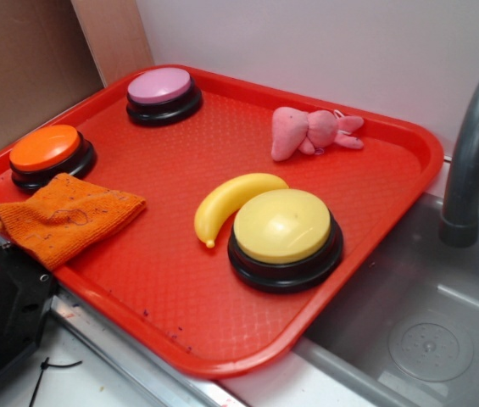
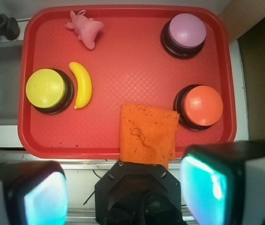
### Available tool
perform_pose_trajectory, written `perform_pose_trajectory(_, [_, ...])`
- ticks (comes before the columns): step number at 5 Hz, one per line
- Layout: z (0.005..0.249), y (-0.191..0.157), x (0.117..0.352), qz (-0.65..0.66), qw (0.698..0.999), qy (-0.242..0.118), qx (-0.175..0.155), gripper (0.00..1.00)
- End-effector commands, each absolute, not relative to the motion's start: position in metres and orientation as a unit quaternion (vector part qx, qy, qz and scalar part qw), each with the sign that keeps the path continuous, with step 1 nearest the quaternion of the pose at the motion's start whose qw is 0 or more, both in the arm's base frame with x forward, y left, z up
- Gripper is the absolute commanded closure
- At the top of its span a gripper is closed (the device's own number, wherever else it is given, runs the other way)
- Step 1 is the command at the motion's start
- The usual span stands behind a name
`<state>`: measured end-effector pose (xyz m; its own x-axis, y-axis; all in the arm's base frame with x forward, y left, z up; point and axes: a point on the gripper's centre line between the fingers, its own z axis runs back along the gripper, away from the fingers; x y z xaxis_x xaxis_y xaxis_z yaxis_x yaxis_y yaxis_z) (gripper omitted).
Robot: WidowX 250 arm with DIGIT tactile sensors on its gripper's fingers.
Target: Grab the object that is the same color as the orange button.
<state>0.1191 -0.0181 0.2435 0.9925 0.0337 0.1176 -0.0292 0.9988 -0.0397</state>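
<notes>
Nearest the wrist camera are the gripper's (image 2: 123, 197) 2 fingers (image 2: 43, 197), blurred and filling the lower corners; they stand spread wide apart with nothing between them. Just beyond, between those fingers and slightly ahead, lies the orange rag (image 2: 147, 135); it sits at the near edge of the red tray (image 2: 123, 65) and hangs a little over its rim, well below the raised gripper; so I judge the coming move to be a short reach forward and down. The rag is roughly rectangular, its long axis running away from the camera, fuzzy in texture, with 1 dark thread curl near its middle and small dark specks. Just beside its far right corner stands the orange button (image 2: 201, 106), matching it in colour. Farther off lie a banana (image 2: 82, 85) against a yellow button (image 2: 48, 90), then a pink-topped button (image 2: 186, 32) and a pink plush toy (image 2: 85, 27) at the tray's far edge.
</notes>
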Motion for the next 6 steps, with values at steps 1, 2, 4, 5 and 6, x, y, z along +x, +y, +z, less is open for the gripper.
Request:
perform_pose_trajectory(1, [0.244,-0.018,0.119,0.016,0.998,-0.059,-0.019,0.00])
perform_pose_trajectory(2, [0.225,-0.012,0.117,0.030,0.998,-0.056,-0.023,0.00])
perform_pose_trajectory(4, [0.156,0.003,0.123,0.088,0.991,-0.091,-0.035,0.00])
perform_pose_trajectory(5, [0.123,0.011,0.124,0.102,0.991,-0.072,-0.048,0.00])
perform_pose_trajectory(6, [0.085,0.016,0.125,0.121,0.991,-0.030,-0.053,0.00])
